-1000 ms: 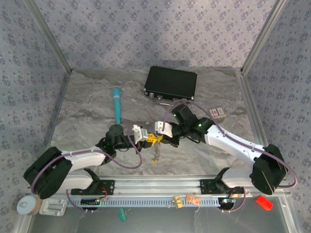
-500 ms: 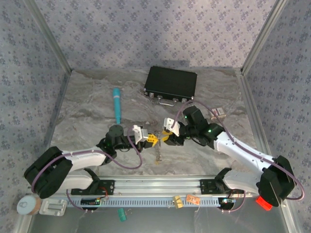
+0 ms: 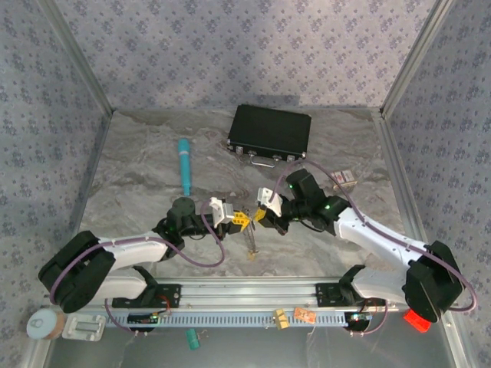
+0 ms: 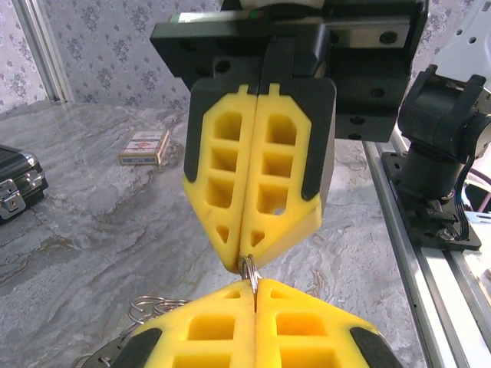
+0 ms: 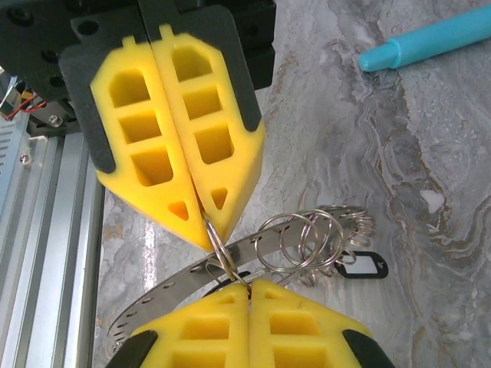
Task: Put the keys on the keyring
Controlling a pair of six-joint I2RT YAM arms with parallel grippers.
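Tip to tip mid-worktop (image 3: 138,176): left fingers (image 3: 239,220) and right fingers (image 3: 261,215), each pair clamped shut on the same small split ring (image 5: 222,249). The keyring (image 5: 184,277), a perforated band, curves just under the tips, with more rings (image 5: 311,238) bunched at it. The keys (image 3: 249,244) are just below the tips in the top view, too small to sort. Pen (image 3: 184,165) and case (image 3: 270,132) are well apart.

Pen (image 3: 184,165) left of case (image 3: 270,132); before them, left claw (image 3: 242,221) faces right claw (image 3: 261,215), keyring (image 5: 165,287) at their tips.

Grey marbled tabletop (image 3: 138,207), floral-patterned walls (image 3: 245,54), metal corner posts (image 3: 79,60)
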